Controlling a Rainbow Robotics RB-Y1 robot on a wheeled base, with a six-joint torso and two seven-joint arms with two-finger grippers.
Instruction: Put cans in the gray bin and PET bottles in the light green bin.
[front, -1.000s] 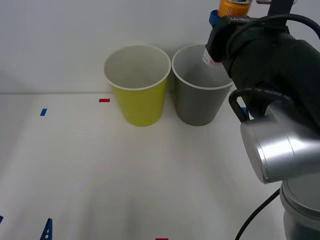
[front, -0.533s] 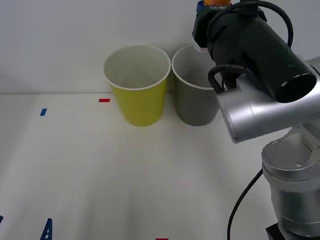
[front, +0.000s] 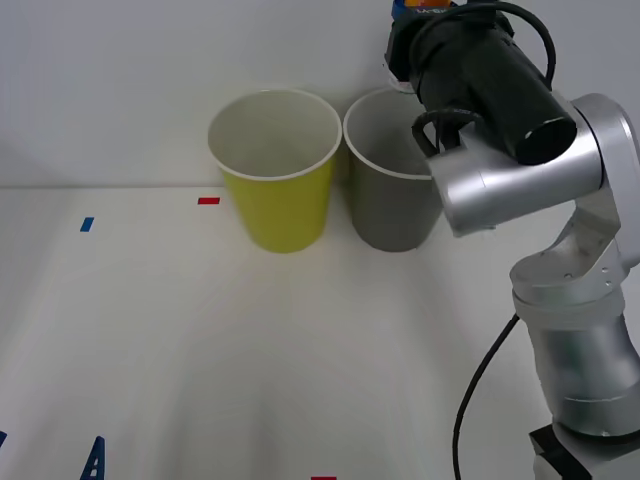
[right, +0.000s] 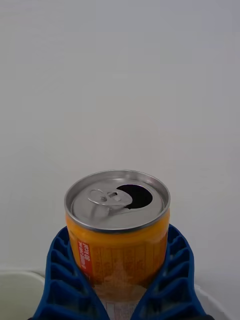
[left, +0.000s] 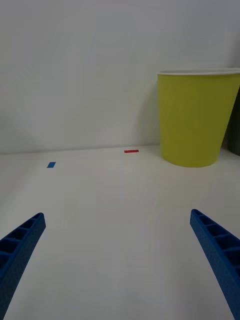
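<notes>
Right tool (right: 120, 300) clenched on orange can (right: 117, 225); swung leftward, now above gray bin (front: 385, 215); release likely next; left tool (left: 120, 260) spread, idle.

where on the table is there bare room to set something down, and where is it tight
Bare room: the wide stretch of white table in front of the light green bin and gray bin, past the red tape mark and blue tape mark. Tight: both bins touch, and the right gripper holds the can above the gray one.

A lab test bench: bare white table (front: 200, 340) and wall, coloured tape markers (front: 208, 201) stuck down
</notes>
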